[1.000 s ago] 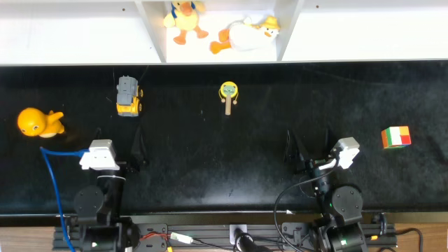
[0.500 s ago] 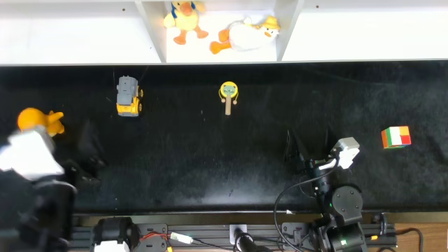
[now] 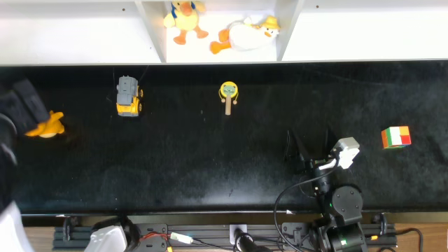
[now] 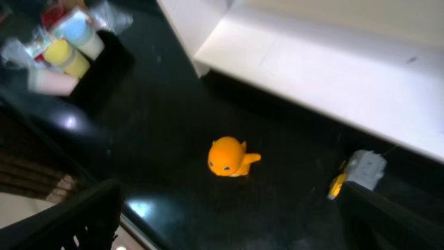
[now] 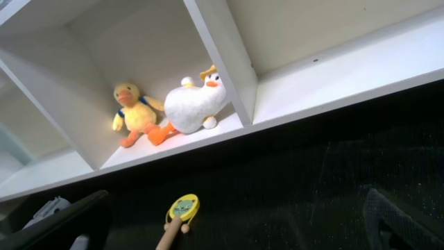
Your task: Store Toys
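An orange round toy [image 4: 231, 157] lies on the black table, seen below my left gripper [image 4: 234, 226], which hangs open high above it with nothing between its fingers [image 4: 83, 215]. In the top view that toy [image 3: 46, 127] is partly covered by the blurred left arm [image 3: 15, 112] at the left edge. A yellow and grey truck [image 3: 128, 96] and a yellow rattle [image 3: 229, 94] lie near the white shelf [image 3: 84, 42]. A coloured cube [image 3: 395, 136] sits at the right. My right gripper [image 3: 309, 148] rests open and empty near its base.
The shelf's middle cubby holds a yellow plush duck [image 3: 185, 19] and a white plush duck [image 3: 246, 33]; the side cubbies look bare. A dark bin of coloured items [image 4: 66, 48] stands off the table's left end. The table's front edge [image 4: 132, 222] is close under the left gripper.
The left arm has risen from its rest spot near the base and swung left, over the orange toy. The right arm and the toys have not moved.
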Available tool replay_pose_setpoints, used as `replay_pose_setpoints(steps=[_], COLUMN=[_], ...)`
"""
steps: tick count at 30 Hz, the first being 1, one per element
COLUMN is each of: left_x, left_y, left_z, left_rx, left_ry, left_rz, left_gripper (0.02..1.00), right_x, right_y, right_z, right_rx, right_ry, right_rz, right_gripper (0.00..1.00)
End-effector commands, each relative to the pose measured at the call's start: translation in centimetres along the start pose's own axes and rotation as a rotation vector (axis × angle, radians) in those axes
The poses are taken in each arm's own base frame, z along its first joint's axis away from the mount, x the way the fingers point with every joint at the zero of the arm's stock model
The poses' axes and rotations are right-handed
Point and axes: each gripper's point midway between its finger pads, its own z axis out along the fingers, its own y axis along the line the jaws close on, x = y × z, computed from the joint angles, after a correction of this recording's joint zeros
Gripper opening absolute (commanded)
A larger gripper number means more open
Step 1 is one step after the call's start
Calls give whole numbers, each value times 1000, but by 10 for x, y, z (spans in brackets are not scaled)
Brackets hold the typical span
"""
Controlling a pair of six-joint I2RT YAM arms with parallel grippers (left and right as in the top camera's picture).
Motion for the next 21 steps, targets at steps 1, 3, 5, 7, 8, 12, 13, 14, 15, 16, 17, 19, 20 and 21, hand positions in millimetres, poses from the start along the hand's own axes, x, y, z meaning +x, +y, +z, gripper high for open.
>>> replay_pose_setpoints(steps=[1, 3, 5, 7, 8, 12, 13, 14, 15, 16, 17, 19, 20, 21], left_x=[-3, -4, 0, 10, 15, 36, 41, 49, 56, 66, 75, 91, 95, 99], left_y=[1, 13, 22, 26, 28, 26, 25, 23, 22, 20, 18, 15, 15, 15], left_z=[33, 46, 56, 64, 68, 88, 94, 101, 107, 114, 119, 128, 131, 133], left_rx=[132, 165, 199, 239, 250, 299, 303, 307, 310, 309, 313, 306, 298, 290], left_ry=[46, 47, 62, 80, 93, 130, 141, 156, 168, 182, 193, 196, 182, 160], left_rz=[15, -26, -34, -7, 2, -10, -13, -15, -13, -17, -20, -37, -49, -53], left_gripper=[993, 996, 993, 996, 993, 998, 998, 998, 998, 998, 998, 998, 998, 998], right_x=[2, 2, 2, 2, 2, 2, 2, 2, 2, 2, 2, 2, 2, 2], right_y=[-4, -4, -4, -4, -4, -4, -4, -4, -4, -4, -4, -4, -4, -4], right_z=[0, 0, 0, 0, 0, 0, 0, 0, 0, 0, 0, 0, 0, 0], right_rx=[11, 11, 11, 11, 11, 11, 11, 11, 11, 11, 11, 11, 11, 11], right_ry=[-6, -6, -6, -6, -6, -6, -6, -6, -6, -6, -6, -6, -6, -6], right_rz=[0, 0, 0, 0, 0, 0, 0, 0, 0, 0, 0, 0, 0, 0], right_gripper=[996, 996, 993, 996, 993, 996, 996, 996, 996, 996, 996, 996, 996, 996])
